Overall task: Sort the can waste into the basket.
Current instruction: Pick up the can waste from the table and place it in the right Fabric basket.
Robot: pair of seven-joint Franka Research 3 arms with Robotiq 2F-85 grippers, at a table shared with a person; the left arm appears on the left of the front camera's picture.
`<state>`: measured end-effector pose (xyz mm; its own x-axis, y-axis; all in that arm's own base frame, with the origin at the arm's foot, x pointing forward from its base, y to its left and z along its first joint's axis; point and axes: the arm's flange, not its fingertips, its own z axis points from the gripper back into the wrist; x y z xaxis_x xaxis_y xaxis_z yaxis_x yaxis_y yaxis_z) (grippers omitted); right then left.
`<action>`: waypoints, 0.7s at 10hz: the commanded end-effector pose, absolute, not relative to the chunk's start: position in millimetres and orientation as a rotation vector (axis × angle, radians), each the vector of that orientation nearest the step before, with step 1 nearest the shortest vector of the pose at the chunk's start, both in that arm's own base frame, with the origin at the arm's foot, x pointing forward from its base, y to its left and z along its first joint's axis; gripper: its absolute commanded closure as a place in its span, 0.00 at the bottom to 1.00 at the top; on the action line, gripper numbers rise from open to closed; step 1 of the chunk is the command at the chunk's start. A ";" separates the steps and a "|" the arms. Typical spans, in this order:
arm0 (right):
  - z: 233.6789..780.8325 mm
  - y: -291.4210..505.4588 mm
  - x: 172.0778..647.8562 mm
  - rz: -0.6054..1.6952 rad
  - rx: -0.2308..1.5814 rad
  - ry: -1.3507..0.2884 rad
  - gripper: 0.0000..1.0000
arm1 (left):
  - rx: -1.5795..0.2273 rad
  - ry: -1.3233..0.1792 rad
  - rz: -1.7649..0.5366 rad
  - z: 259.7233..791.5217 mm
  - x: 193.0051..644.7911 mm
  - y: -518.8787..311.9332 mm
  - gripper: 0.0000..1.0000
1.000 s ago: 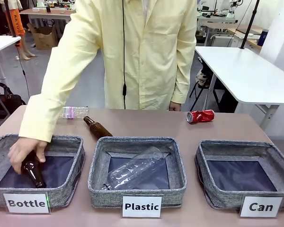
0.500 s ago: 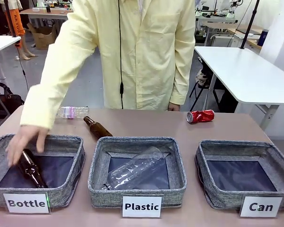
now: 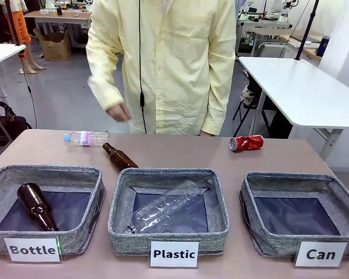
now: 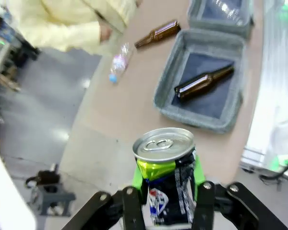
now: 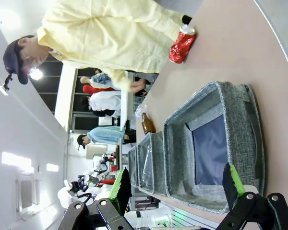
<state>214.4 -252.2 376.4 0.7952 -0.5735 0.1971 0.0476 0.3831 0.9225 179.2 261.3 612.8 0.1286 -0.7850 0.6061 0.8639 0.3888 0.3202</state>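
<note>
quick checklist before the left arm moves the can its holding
1. Grip: left gripper shut on the dark metal can with green-yellow print and silver top, pads on both its sides: ok
2. Grey woven basket labelled "Can" has room, dark bottom bare: ok
3. Person's hand raised, away from that basket: ok
4. Right gripper open, looking down on that basket; whether it blocks the drop path: cannot tell
5. Red dented metal can lies outside the basket, not yet sorted: not ok

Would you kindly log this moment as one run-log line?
left gripper: shut on dark can | right gripper: open, empty | red can: lying on table | Can basket: empty
</note>
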 end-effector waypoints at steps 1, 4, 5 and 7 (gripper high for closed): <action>377.5 -253.3 215.7 -0.405 1.127 -0.576 0.00 | -0.098 -0.840 -1.226 629.7 194.0 211.3 0.56; 377.5 -253.3 215.7 -0.405 1.127 -0.576 0.00 | -0.099 -0.782 -1.469 666.0 216.4 62.6 0.56; 377.5 -253.3 215.7 -0.405 1.127 -0.576 0.00 | -0.133 -0.734 -1.545 672.8 221.9 8.1 0.56; 377.5 -253.3 215.7 -0.405 1.127 -0.576 0.00 | -0.200 -0.652 -1.589 678.5 226.1 -120.8 0.56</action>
